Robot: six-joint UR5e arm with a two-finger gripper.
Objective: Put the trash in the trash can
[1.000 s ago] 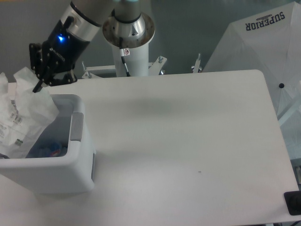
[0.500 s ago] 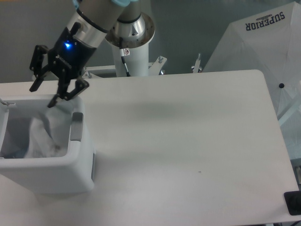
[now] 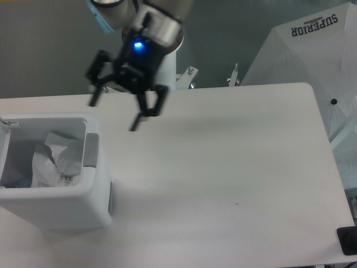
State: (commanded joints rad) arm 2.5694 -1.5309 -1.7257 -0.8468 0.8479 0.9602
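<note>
The white trash can (image 3: 93,195) stands at the table's near left corner. Inside it lies the crumpled transparent plastic bag (image 3: 56,162) with its small printed label showing. The bottle is hidden from this view. My gripper (image 3: 113,115) hangs open and empty above the table, up and to the right of the can, its black fingers spread wide apart. A blue light glows on the wrist.
The arm's white base column (image 3: 162,67) stands at the table's back edge. A white open umbrella-like reflector (image 3: 312,61) marked SUPERIOR leans at the right. A small black object (image 3: 347,241) sits off the table's near right corner.
The bag was released and dropped from the gripper into the can. The gripper opened and has swung right, away from over the can.
</note>
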